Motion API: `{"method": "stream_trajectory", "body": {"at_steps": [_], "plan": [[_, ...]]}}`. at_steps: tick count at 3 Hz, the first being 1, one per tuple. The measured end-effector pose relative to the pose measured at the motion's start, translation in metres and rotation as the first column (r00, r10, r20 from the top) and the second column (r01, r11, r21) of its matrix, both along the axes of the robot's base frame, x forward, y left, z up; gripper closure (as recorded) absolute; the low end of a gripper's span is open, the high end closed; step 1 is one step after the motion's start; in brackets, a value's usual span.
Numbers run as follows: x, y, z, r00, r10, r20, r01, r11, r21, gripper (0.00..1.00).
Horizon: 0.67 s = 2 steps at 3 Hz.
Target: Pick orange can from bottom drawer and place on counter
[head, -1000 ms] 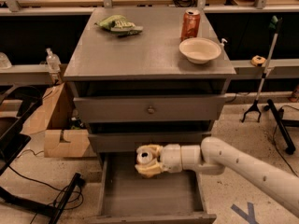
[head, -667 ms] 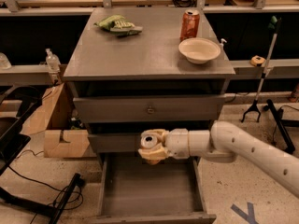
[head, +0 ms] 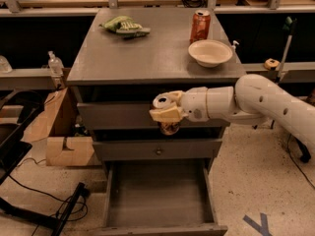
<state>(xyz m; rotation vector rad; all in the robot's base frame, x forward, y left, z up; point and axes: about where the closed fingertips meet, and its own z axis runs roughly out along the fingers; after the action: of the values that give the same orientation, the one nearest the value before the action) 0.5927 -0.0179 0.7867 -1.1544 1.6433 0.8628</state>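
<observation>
The orange can (head: 166, 116) is held in my gripper (head: 166, 109), its silver lid up and its brownish body showing below the cream fingers (head: 165, 114). My gripper is shut on it in front of the top drawer front, just below the front edge of the grey counter (head: 142, 53). My white arm reaches in from the right. The bottom drawer (head: 158, 194) stands pulled out below, its long grey floor bare.
On the counter stand a taller red-orange soda can (head: 200, 26), a white bowl (head: 210, 52) and a green chip bag (head: 123, 25). A cardboard box (head: 61, 132) sits left of the cabinet. A dark stand and cables (head: 44, 205) lie on the floor at left.
My gripper has risen with the orange can from just above the open bottom drawer to the height of the top drawer front, near the counter's edge.
</observation>
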Motion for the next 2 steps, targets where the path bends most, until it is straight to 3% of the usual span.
{"method": "stream_trajectory", "body": {"at_steps": [1,2], "plan": [[0.000,0.000,0.000,1.0000,0.001,0.002,-0.001,1.000,0.000,1.00],[0.008,0.006,0.021,0.9998,-0.010,0.017,0.010,1.000,0.030,1.00]]}}
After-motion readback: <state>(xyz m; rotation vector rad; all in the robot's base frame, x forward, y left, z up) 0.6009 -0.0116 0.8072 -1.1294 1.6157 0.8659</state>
